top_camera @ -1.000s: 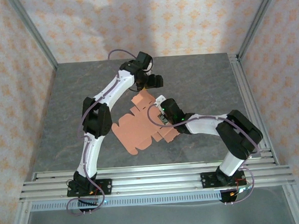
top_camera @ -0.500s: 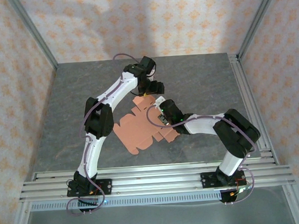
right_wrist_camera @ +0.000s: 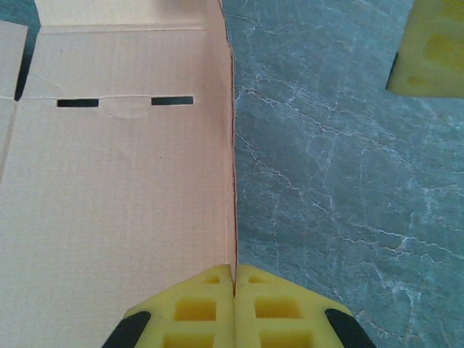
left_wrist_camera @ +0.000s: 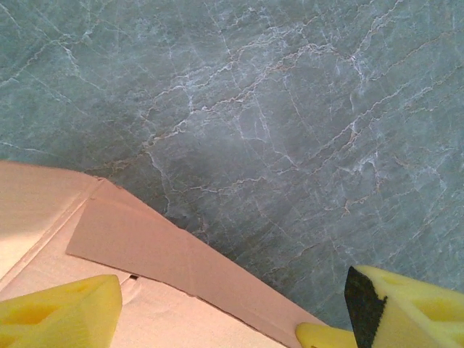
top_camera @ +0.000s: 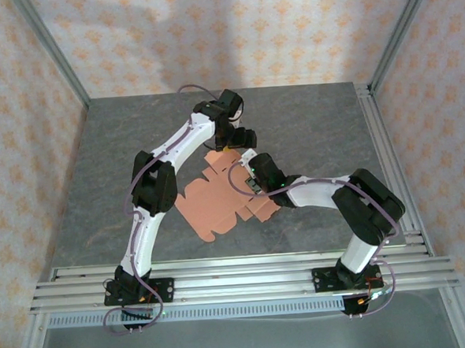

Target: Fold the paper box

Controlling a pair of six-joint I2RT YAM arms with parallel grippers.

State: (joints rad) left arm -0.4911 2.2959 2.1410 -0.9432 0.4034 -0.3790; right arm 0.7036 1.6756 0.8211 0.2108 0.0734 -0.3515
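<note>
**Item 1: paper box**. Salmon-orange die-cut cardboard sheet with flaps and tabs, mostly unfolded. It lies near the middle of the table, its long axis running from about 1 o'clock to 7 o'clock in the top view. In the right wrist view two narrow slots sit along a crease toward 11 o'clock, and the sheet's 3 o'clock edge forms a straight line running down the frame.

**Item 2: left fingers**. Yellow pads, spread wide apart and holding nothing. They are poised over the sheet's 12 o'clock end. One pad is above a cardboard flap, the other above bare table. One of these pads also appears at 2 o'clock in the right wrist view.

**Item 3: right fingers**. Yellow pads pressed together, pinching the sheet's straight edge where it meets their seam. They are at the sheet's 2 o'clock side, close to the left fingers.

**Item 4: table.** Grey, marble-veined surface.
</note>
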